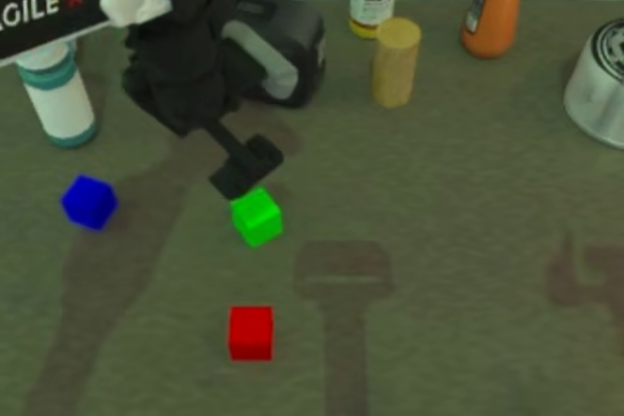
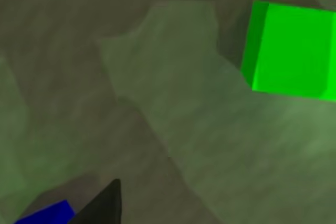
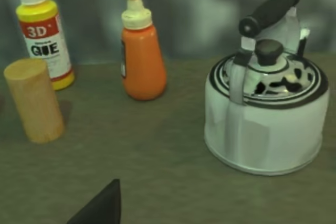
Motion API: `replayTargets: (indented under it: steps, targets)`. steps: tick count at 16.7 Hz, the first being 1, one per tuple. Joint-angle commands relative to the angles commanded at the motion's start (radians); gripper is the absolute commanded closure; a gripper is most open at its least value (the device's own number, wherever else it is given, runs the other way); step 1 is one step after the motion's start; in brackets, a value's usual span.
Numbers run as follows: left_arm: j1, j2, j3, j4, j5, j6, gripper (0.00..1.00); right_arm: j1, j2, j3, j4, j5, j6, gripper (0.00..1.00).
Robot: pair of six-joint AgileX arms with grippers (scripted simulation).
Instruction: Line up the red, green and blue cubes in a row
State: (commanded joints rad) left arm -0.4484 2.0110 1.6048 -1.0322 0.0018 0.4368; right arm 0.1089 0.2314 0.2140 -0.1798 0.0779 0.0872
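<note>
Centrally, our left gripper [image 1: 246, 170] hovers just above the green cube [image 1: 256, 217]; claw state unclear; next we descend and grasp.

Matt, cloth-like table [image 1: 468, 241]; glossy metal kettle [image 3: 265, 114] (black handle), seemingly wooden cylinder [image 3: 34, 100], smooth plain green cube [image 1: 256, 217].

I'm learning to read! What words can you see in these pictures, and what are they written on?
"3D" on the red top of the yellow bottle's label.
"GIE" is how the big black letters below it look; the middle letter is unclear.
"AGILE X", cut off at the picture's edge, on the black panel of the left arm.
The orange bottle's label is too blurred to read.
</note>
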Motion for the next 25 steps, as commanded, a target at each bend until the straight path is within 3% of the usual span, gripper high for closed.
replayTargets:
  steps: [4, 7, 14, 21, 25]
  targets:
    - [-0.042, 0.182, 0.159, -0.087, 0.001, 0.040, 0.00, -0.077, -0.186, -0.168, 0.139, -0.058, -0.069, 0.00]
    - [-0.054, 0.228, 0.206, -0.111, 0.002, 0.052, 0.00, -0.099, -0.231, -0.214, 0.180, -0.078, -0.087, 0.00]
    - [-0.051, 0.237, 0.197, -0.094, 0.002, 0.053, 0.00, -0.099, -0.231, -0.214, 0.180, -0.078, -0.087, 0.00]
    - [-0.053, 0.324, 0.061, 0.134, 0.003, 0.054, 0.00, -0.099, -0.231, -0.214, 0.180, -0.078, -0.087, 0.00]
    - [-0.053, 0.331, 0.051, 0.148, 0.003, 0.054, 0.00, -0.099, -0.231, -0.214, 0.180, -0.078, -0.087, 0.00]
